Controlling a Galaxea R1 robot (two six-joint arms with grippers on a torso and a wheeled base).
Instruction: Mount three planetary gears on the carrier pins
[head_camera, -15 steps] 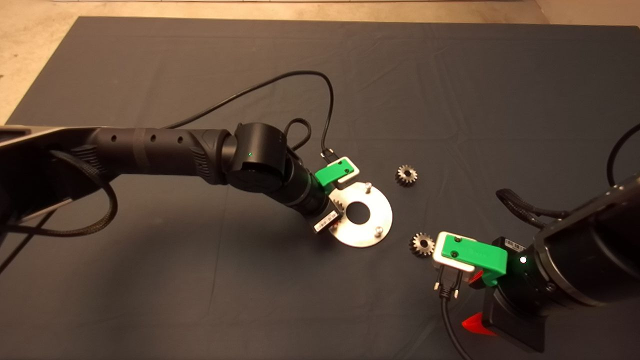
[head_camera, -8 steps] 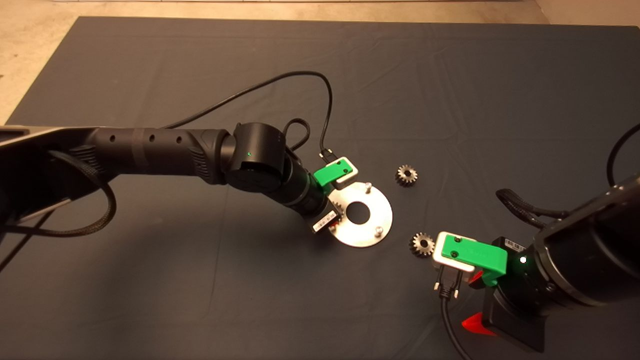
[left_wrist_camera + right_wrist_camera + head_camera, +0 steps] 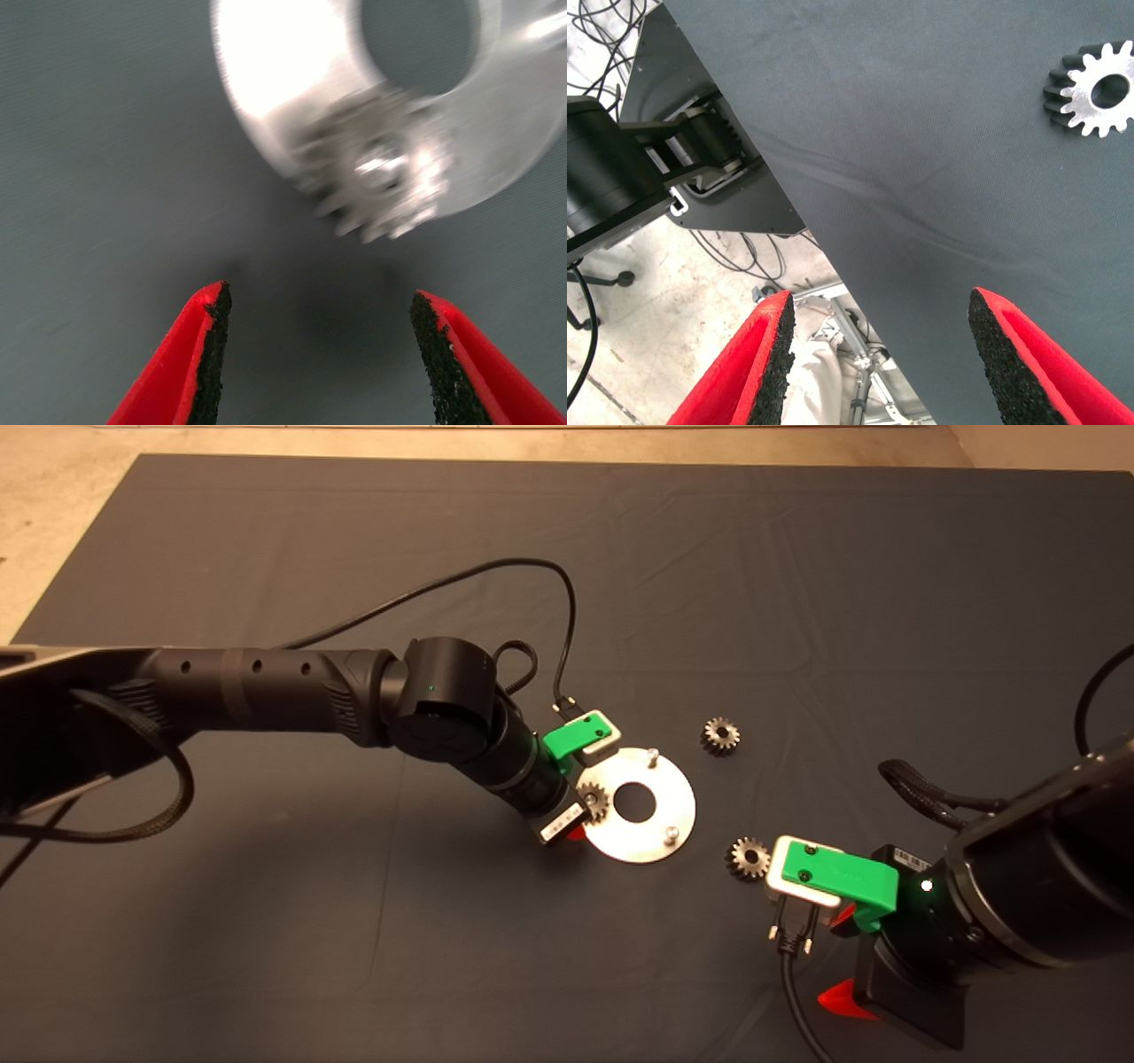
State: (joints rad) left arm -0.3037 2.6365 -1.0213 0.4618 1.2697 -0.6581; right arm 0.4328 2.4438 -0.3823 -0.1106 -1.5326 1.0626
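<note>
The left pincer (image 3: 314, 350) hangs open just beside the flat round silver disc (image 3: 660, 841), its red fingers (image 3: 199, 354) apart and empty. One small toothed grey gear (image 3: 592, 801) sits on a pin at the disc's left edge. Two short silver pins (image 3: 671, 833) stand bare. Two more gears (image 3: 721, 735) lie on the dark mat (image 3: 797, 584) right of the disc. The right pincer (image 3: 877, 363) waits open at the table's lower right.

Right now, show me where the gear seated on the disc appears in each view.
Head view: the seated gear sits on the disc, at its edge nearest the left pincer.
Left wrist view: the gear sits at the disc's rim, beyond the open red fingers.
Right wrist view: not in it.
Shared landmark: the disc's central hole.
</note>
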